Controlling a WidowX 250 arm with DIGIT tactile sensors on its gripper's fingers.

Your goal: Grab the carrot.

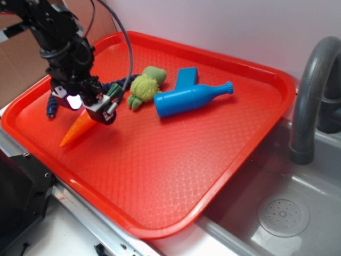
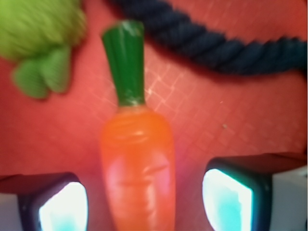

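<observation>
The orange carrot [image 1: 77, 129] lies on the red tray [image 1: 176, 160] at its left side, tip toward the tray's near-left rim. In the wrist view the carrot [image 2: 137, 168] fills the centre, its dark green top [image 2: 124, 62] pointing away. My gripper [image 1: 90, 108] is low over the carrot's thick end and stands open. Its two fingers [image 2: 62, 204] flank the carrot with a gap of tray showing on each side, wider on the right. In the wrist view the gripper [image 2: 144, 204] straddles the orange body without touching it.
A dark blue braided rope [image 2: 226, 48] curves just beyond the carrot's top. A fuzzy green plush toy [image 1: 145, 85] and a blue bottle [image 1: 192, 98] lie mid-tray. A sink [image 1: 277, 213] with a grey faucet [image 1: 311, 90] sits to the right.
</observation>
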